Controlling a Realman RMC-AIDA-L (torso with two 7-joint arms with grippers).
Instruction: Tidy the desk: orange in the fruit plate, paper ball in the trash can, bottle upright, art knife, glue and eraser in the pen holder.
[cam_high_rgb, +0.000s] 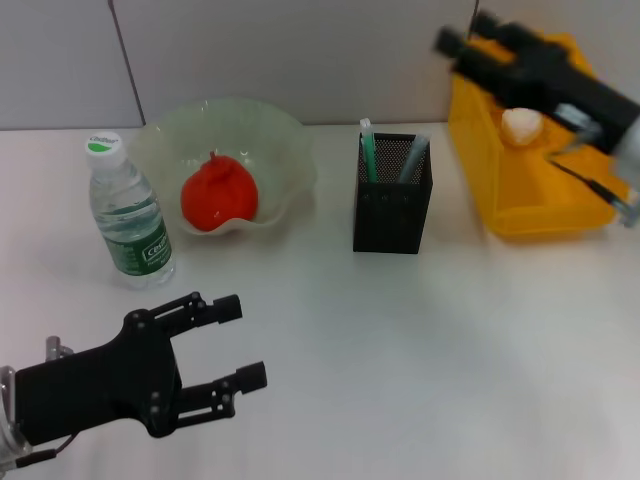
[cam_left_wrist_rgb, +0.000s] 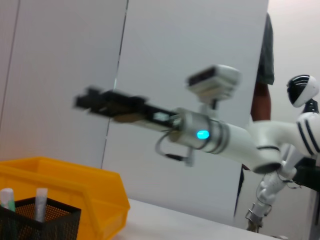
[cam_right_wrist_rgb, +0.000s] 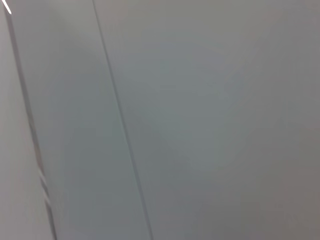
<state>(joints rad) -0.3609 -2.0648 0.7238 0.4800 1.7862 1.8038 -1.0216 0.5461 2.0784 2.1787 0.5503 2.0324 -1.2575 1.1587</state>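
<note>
Right claw above trash can rim (paper ball inside).

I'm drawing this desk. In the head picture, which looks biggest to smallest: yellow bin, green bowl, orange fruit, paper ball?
1. Bright yellow plastic trash bin and pale-green wavy-rimmed bowl: close in size, the bin partly hidden, so unranked.
2. Red-orange round fruit.
3. White crumpled paper ball.

Both arms raised, apart
Left gripper gapes at lower left; right gripper reaches across the upper right, blurred.
</note>
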